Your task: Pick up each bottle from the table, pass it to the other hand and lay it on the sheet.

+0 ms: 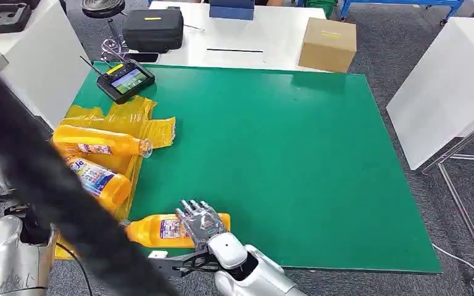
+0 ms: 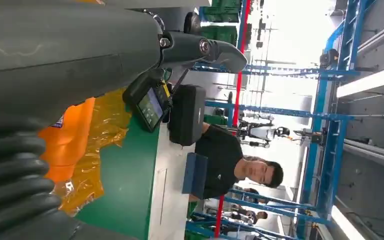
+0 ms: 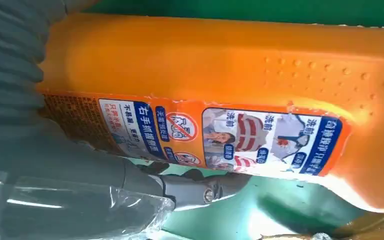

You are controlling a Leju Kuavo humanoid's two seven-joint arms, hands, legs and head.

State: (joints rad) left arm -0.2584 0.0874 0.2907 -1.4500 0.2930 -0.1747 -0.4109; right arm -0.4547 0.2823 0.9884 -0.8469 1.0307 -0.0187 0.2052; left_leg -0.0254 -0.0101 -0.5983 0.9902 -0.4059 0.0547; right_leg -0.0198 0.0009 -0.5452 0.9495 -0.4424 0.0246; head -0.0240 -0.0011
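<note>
Right hand on the near bottle, sheet off to its left

The green mat (image 1: pixel 284 154) carries a yellow sheet (image 1: pixel 123 120) at its left side with two bottles already lying on it, one (image 1: pixel 99 143) behind the other (image 1: pixel 102 182). A third bottle (image 1: pixel 160 229) lies at the mat's near edge, long axis running left to right, neck towards the sheet (just short of it, by my reading). The right hand (image 1: pixel 200 223) lies over its middle, fingers draped across the label; whether they grip or merely rest I cannot tell. The left hand (image 2: pixel 200 50) hangs by the sheet's side with fingers apart and nothing in them, so it is the nearer one to receive the pass.
</note>
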